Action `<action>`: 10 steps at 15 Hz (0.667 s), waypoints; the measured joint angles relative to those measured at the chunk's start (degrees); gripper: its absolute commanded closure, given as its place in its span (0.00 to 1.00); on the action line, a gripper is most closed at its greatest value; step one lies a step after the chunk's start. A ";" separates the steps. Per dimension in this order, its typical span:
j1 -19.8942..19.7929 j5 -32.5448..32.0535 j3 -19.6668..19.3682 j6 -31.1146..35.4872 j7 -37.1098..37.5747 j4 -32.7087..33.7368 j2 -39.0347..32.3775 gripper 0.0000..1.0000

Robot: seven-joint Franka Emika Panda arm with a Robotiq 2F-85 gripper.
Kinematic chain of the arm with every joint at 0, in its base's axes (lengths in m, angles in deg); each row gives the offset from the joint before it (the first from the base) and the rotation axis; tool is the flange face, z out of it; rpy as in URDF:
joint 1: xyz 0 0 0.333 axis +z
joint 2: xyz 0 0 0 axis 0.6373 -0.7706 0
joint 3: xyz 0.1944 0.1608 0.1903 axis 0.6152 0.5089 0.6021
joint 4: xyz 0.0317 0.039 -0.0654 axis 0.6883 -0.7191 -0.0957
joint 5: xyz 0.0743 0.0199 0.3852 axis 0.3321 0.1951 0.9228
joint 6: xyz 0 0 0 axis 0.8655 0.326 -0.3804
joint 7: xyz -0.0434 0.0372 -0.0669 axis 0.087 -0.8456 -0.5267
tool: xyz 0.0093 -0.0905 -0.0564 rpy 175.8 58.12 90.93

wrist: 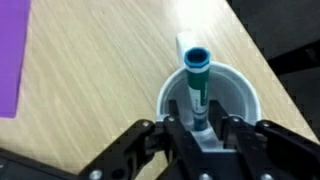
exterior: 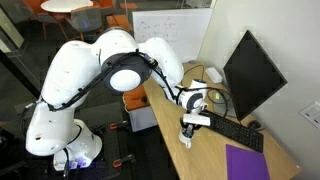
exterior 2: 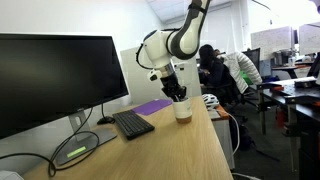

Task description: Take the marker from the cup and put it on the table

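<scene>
Grasp: gripper (wrist: 200,130) part open around teal-capped marker (wrist: 197,72) inside small white ceramic cup (wrist: 246,96).
Edge: light tan wood desk (wrist: 110,70) ended near gripper; bare room ahead.

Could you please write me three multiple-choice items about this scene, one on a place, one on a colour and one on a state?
1. Where is the marker? A. On the keyboard. B. In the cup. C. On the monitor stand.
2. What colour is the flat sheet on the table? A. Red. B. Yellow. C. Purple.
3. How does the gripper stand? A. Lowered over the cup, fingers on either side of the marker. B. Clamped on the keyboard. C. Raised high, far from the table.

Answers: 1 B, it stands inside the white rim; 2 C, purple in every view; 3 A, the wrist view shows a finger on each side.
</scene>
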 measured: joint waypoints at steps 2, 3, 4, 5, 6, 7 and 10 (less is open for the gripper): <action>-0.25 0.04 0.46 -3.00 -2.33 0.45 0.00 0.59; -0.25 0.05 0.59 -5.01 -3.34 0.77 0.00 0.76; -0.25 0.05 0.67 -6.85 -4.06 1.13 -0.01 0.69; -0.21 -0.08 0.69 -8.24 -4.56 1.49 -0.02 0.86; -0.19 -0.28 0.69 -9.11 -4.75 1.84 -0.04 0.93; -0.13 -1.11 0.69 -9.24 -4.77 2.04 -0.06 1.00; 0.28 -3.06 0.79 -9.15 -4.76 2.20 -0.08 0.95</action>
